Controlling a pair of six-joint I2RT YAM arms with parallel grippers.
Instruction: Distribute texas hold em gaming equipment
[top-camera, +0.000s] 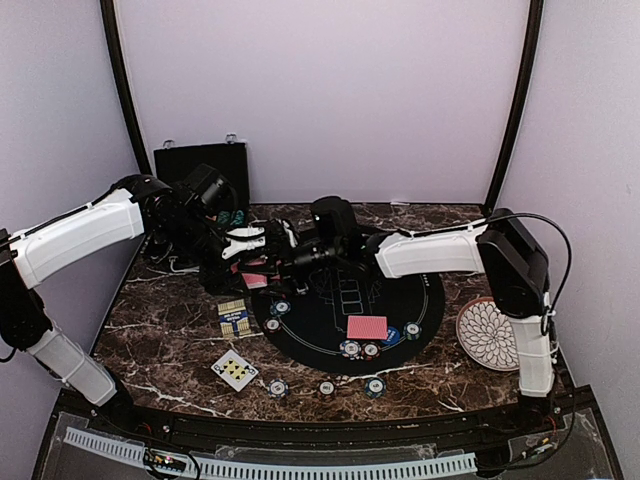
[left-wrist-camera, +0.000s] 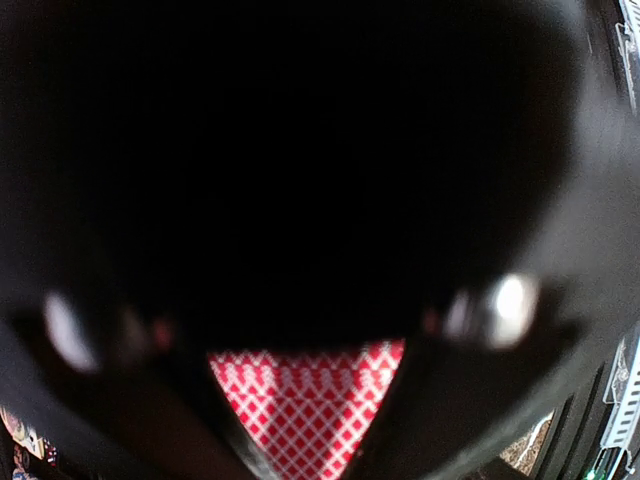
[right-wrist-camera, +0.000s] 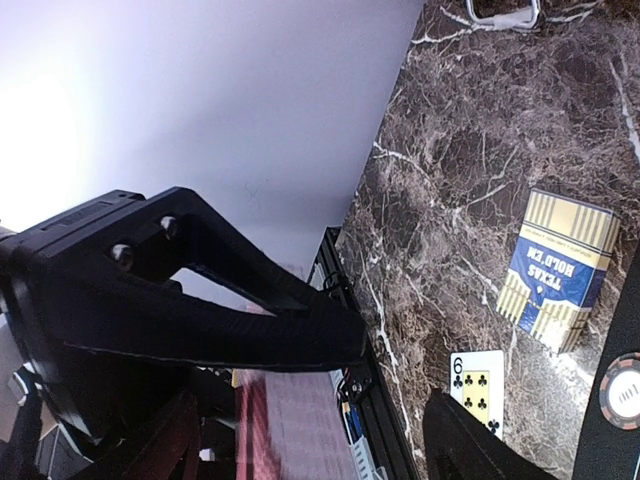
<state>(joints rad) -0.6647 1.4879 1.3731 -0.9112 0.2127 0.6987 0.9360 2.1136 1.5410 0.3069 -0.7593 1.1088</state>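
Both arms meet over the back left of the surface (top-camera: 165, 335). Right end effector (right-wrist-camera: 395, 380): fingers apart. Left end effector (top-camera: 252, 258): cannot tell, its view is mostly blocked, with red-pink-backed cards (left-wrist-camera: 305, 400) right at its fingers. Single red-backed card (top-camera: 367, 327) lies on the black mat (top-camera: 320, 335), with chips (top-camera: 350, 349) along the mat's near edge. Texas Hold Em box (right-wrist-camera: 558, 268) sits near the six of clubs (right-wrist-camera: 476, 388).

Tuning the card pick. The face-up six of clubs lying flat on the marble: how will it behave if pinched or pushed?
The six of clubs is thin and lies flat, so it likely bends easily and offers no edge for jaws. The marble tabletop looks polished, so a push probably slides it rather than lifts it. Likely very light.
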